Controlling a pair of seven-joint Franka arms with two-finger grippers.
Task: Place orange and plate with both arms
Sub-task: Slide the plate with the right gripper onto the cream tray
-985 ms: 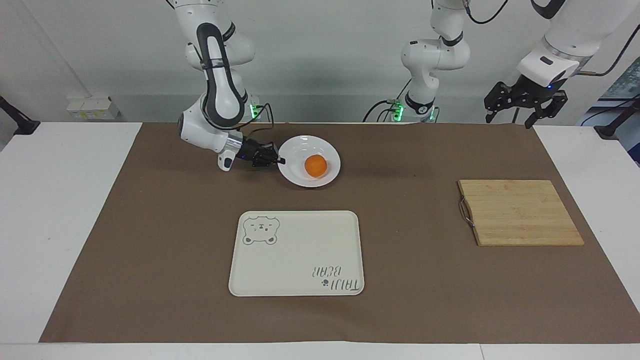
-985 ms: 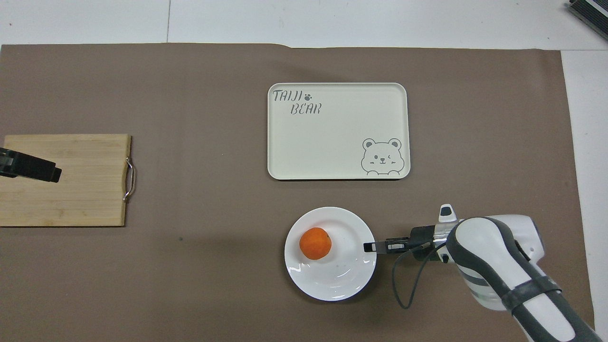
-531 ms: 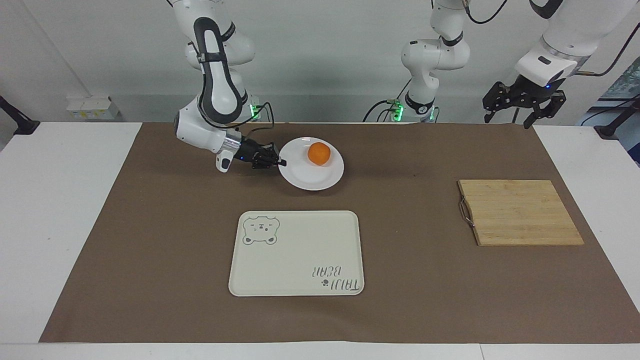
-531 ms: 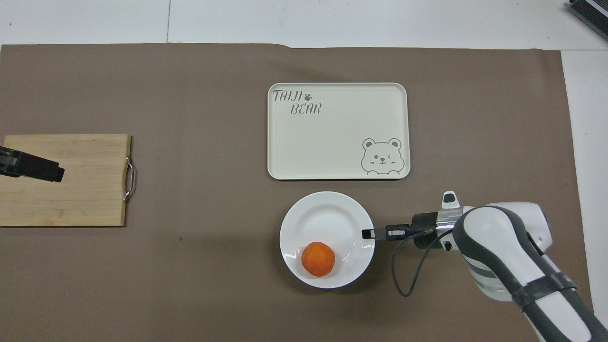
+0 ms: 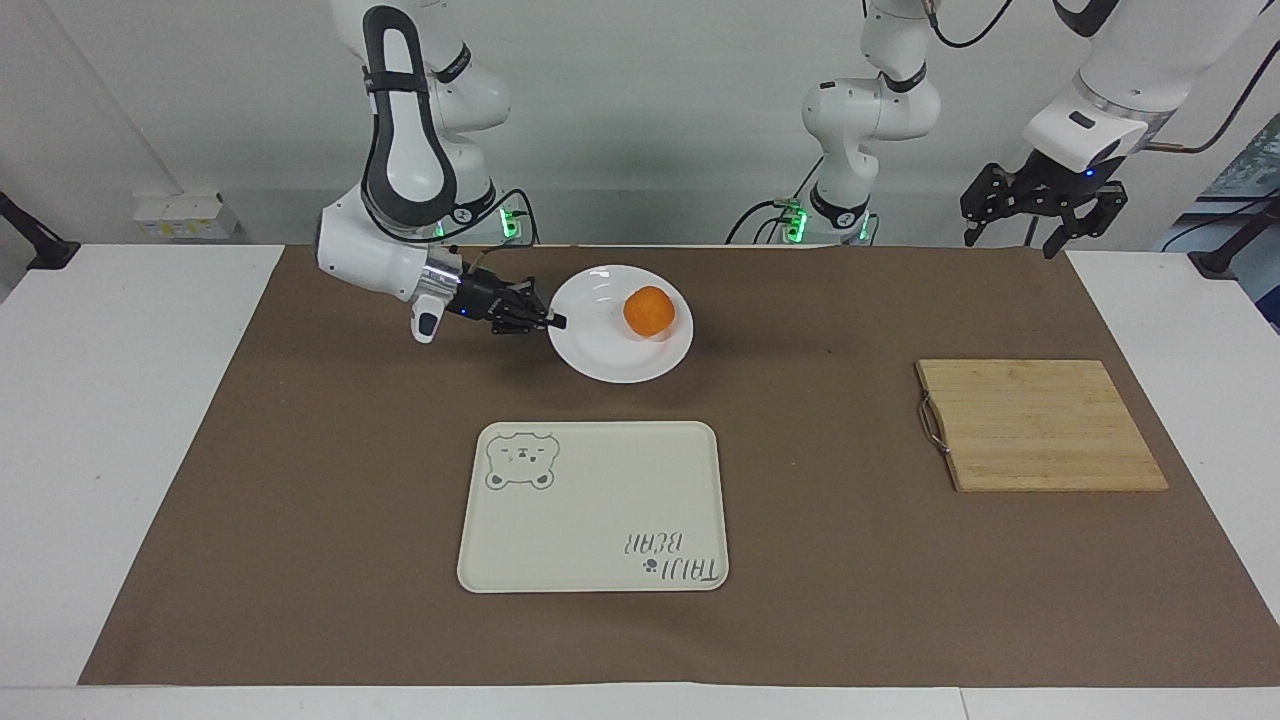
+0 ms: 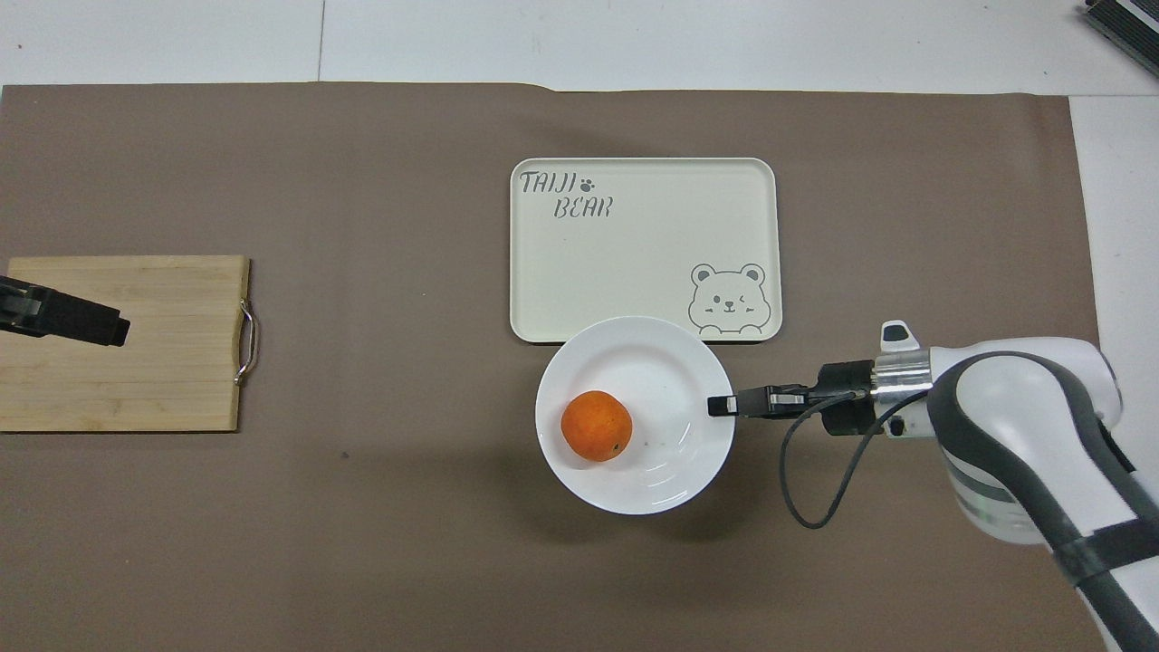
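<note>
While your right gripper (image 5: 553,321) pinches the plate (image 5: 620,323) by its rim at the right arm's end, jaws clamped thin on the edge, the plate hangs in the air, its shadow on the brown mat (image 5: 300,500) below, and tilts a little. The orange (image 5: 647,311) sits on the plate, off centre toward the left arm's end, so you carry a loose ball on a glossy dish held by one edge. Level the wrist and move slowly; any jerk may roll the fruit off the rim, I judge.

Out farther from the robots lies the cream tray (image 5: 600,520) with the bear drawing, flat and bare; seen from overhead, the plate's rim overlaps the tray's near edge. That looks like your landing spot, so come over the tray's middle, lower until the base settles, then let go.

Your left gripper (image 5: 1040,205) waits, jaws wide, empty, high above the wooden cutting board (image 5: 1040,425) at its own end.
</note>
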